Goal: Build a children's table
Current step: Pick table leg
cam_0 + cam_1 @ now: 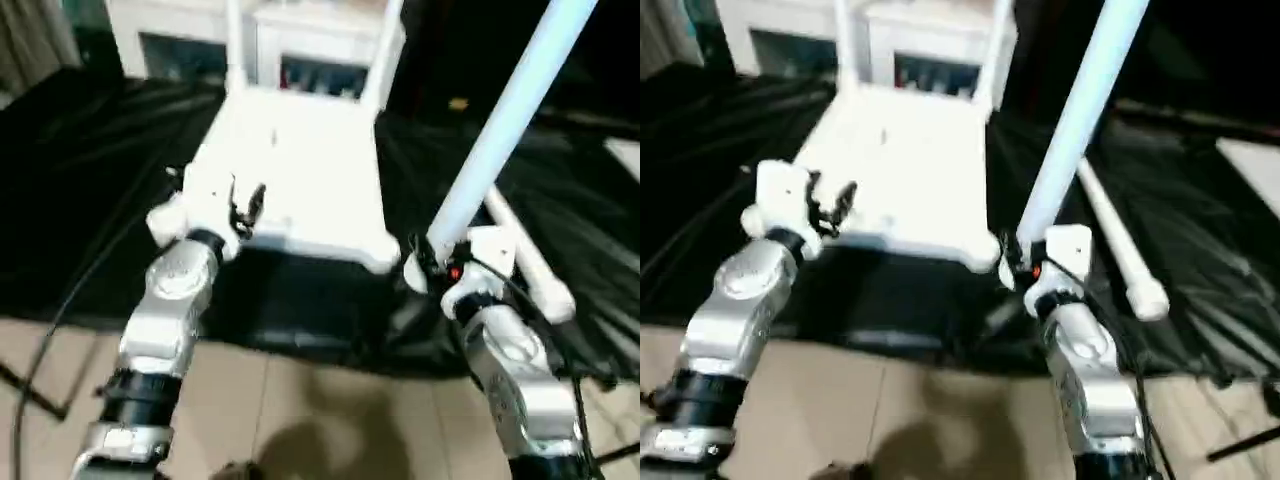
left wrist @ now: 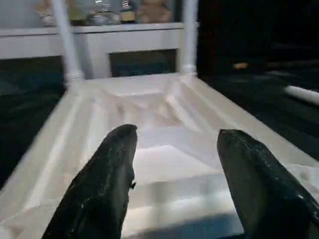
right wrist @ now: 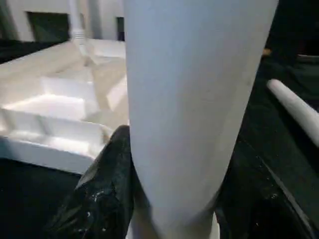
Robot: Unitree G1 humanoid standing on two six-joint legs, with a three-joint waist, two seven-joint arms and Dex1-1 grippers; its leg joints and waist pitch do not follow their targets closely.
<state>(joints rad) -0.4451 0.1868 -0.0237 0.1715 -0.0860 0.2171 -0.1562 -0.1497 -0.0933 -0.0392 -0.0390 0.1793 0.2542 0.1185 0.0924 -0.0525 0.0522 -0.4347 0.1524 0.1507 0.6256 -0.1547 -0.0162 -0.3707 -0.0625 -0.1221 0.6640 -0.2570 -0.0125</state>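
Right gripper point(image 1: 432, 262) at 4 o'clock, clamped on a leg point(image 1: 505, 125) that tilts up toward 1 o'clock. Left gripper point(image 1: 245, 208) at 9, fingers point(image 2: 107, 174) apart over the top's point(image 1: 300, 160) near edge. Top lies ribs-up at centre; two legs stand in its far sockets; spare leg point(image 1: 525, 255) on the cloth point(image 1: 80, 170) at 3. Risk: the tilted leg jams at the near socket unless squared up.

You see a smooth white plastic table top point(image 1: 300, 170) with a ribbed underside, lying on glossy, crinkled black sheeting point(image 1: 100, 180). Beside the top, the raised leg point(image 1: 500, 130) looks smooth and matt white. The forearms point(image 1: 170, 300) are brushed silver metal.
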